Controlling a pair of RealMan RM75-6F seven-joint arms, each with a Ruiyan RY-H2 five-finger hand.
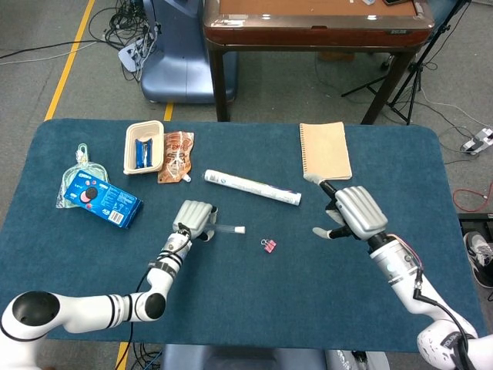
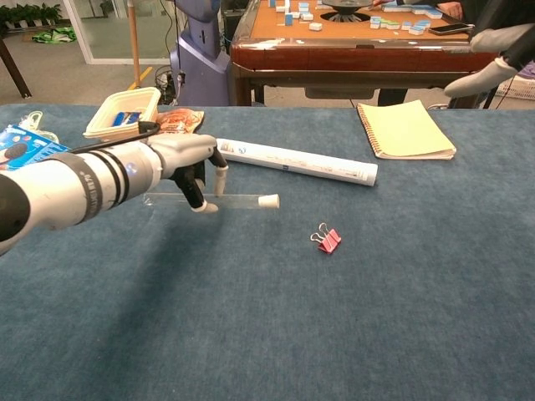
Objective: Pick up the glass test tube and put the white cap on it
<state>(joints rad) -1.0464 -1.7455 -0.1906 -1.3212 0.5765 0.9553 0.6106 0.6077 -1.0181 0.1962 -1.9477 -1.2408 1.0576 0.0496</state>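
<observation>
The glass test tube (image 1: 225, 228) (image 2: 175, 200) lies level, low over the blue table, with the white cap (image 1: 240, 230) (image 2: 268, 200) on its right end. My left hand (image 1: 194, 218) (image 2: 185, 160) holds the tube near its middle, the thumb in front of it and one finger behind. My right hand (image 1: 353, 213) hovers far to the right with fingers spread and nothing in it. The chest view shows only its fingertips (image 2: 491, 58) at the top right edge.
A white paper roll (image 1: 252, 187) (image 2: 297, 163) lies just behind the tube. A pink binder clip (image 1: 269, 246) (image 2: 328, 240) sits to the right of the cap. A notebook (image 1: 324, 150), a blue biscuit box (image 1: 102, 198), a beige container (image 1: 144, 146) and a snack packet (image 1: 176, 156) lie further off.
</observation>
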